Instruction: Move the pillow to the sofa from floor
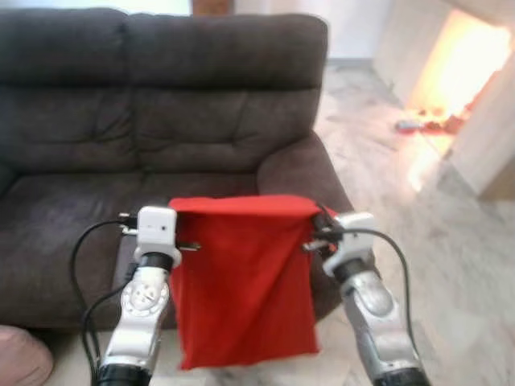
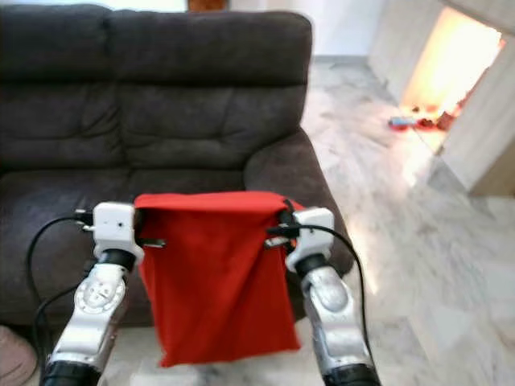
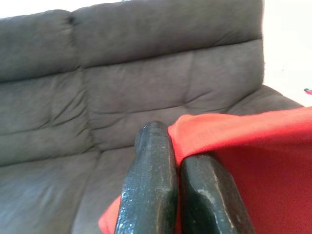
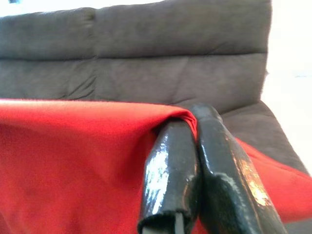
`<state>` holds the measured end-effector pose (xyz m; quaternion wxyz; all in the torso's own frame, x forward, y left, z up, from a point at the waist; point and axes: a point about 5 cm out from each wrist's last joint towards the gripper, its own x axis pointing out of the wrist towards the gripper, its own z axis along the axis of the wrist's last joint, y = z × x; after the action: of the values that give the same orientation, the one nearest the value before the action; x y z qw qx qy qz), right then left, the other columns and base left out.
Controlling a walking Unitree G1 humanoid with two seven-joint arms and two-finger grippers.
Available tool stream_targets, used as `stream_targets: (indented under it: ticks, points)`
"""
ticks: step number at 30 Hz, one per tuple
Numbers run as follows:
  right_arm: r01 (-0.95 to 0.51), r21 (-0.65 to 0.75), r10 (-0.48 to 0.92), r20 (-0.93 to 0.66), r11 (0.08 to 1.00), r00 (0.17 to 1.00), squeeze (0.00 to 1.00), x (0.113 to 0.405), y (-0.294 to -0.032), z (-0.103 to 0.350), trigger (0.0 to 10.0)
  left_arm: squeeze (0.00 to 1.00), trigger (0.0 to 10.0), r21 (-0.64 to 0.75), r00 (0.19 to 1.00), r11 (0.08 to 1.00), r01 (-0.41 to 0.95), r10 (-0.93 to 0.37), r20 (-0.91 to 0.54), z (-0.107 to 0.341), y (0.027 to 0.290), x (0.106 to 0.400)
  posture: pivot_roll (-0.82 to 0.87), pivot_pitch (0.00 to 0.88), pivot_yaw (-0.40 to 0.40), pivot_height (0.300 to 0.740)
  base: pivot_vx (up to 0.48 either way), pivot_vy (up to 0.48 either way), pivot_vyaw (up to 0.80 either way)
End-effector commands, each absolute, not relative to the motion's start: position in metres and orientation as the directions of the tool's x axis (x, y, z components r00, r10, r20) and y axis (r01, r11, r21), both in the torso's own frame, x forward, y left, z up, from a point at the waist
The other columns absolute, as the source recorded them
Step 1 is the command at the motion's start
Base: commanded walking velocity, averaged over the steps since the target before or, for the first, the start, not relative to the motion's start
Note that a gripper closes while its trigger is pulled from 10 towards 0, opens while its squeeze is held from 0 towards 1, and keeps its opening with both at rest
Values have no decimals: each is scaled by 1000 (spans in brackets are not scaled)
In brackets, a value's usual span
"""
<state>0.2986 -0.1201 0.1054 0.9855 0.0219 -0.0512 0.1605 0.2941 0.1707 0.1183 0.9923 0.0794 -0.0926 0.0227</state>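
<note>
Head views: the flat red fabric pillow (image 1: 241,277) hangs limp between both arms, off the marble floor (image 1: 451,265), right in front of the dark grey upholstered sofa (image 1: 161,104). It looks more like an empty cover, hard to say.

Left wrist view: left gripper (image 3: 178,161) fingers pinched tight on a top corner.

Right wrist view: right gripper (image 4: 195,141), same, clamped on the other corner.

Best bet: carry it level over the seat before releasing. The pillow's bottom edge is fully visible in the head views.
</note>
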Motion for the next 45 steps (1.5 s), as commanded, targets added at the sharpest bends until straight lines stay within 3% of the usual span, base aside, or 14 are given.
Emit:
stream_targets:
  ticks: [1, 15, 31, 45]
  points:
    - [-293, 4, 286, 207, 956, 936, 0, 303, -128, 126, 10000, 0, 10000, 130, 956, 989, -74, 33, 293, 142, 168, 299, 19, 0, 4, 740, 0, 0, 0]
    - [-296, -8, 288, 269, 955, 919, 0, 305, -128, 143, 10000, 0, 10000, 149, 925, 985, -83, 20, 379, 172, 170, 294, 20, 2, 5, 740, 0, 0, 0]
    - [-284, -18, 249, 539, 959, 805, 0, 309, -121, 232, 10000, 0, 10000, 207, 800, 970, -126, -23, 599, 259, 165, 286, 23, 8, 6, 740, 0, 0, 0]
    - [-303, -29, 264, 573, 952, 776, 0, 305, -116, 248, 10000, 0, 10000, 233, 788, 962, -144, -31, 615, 272, 161, 281, 21, 4, 2, 740, 0, 0, 0]
